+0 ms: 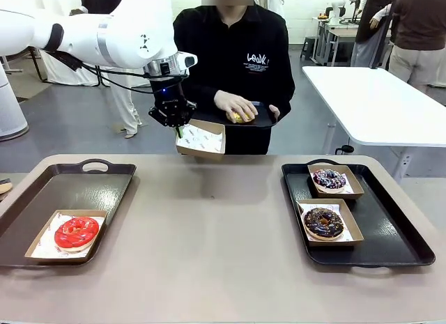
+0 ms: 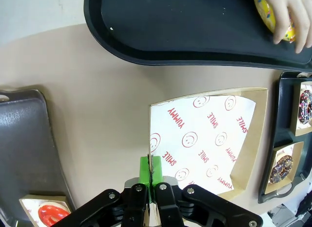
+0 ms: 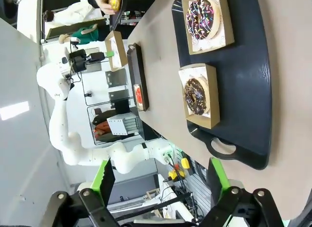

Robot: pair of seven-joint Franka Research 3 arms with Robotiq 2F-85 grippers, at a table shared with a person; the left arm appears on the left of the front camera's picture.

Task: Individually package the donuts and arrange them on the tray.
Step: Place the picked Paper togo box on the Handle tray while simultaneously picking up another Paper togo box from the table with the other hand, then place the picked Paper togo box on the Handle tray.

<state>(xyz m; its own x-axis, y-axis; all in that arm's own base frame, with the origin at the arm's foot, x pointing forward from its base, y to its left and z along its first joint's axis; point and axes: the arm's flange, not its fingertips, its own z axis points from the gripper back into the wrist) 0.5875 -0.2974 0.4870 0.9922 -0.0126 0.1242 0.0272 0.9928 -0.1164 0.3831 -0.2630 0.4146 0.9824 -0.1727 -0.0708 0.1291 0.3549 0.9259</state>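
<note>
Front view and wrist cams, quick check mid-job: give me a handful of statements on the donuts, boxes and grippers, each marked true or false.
1. The left gripper is shut on the rim of an empty paper-lined box, holding it above the table. True.
2. The yellow donut already sits in that box. False: it is under the person's hand on the small black tray the person holds.
3. The right-hand tray carries two boxed donuts, the sprinkled donut and the chocolate donut. True.
4. The red donut lies bare on the left tray. False: it sits in its own box.
5. The right gripper is clamped on a box. False: its jaws are open and hold nothing.
</note>
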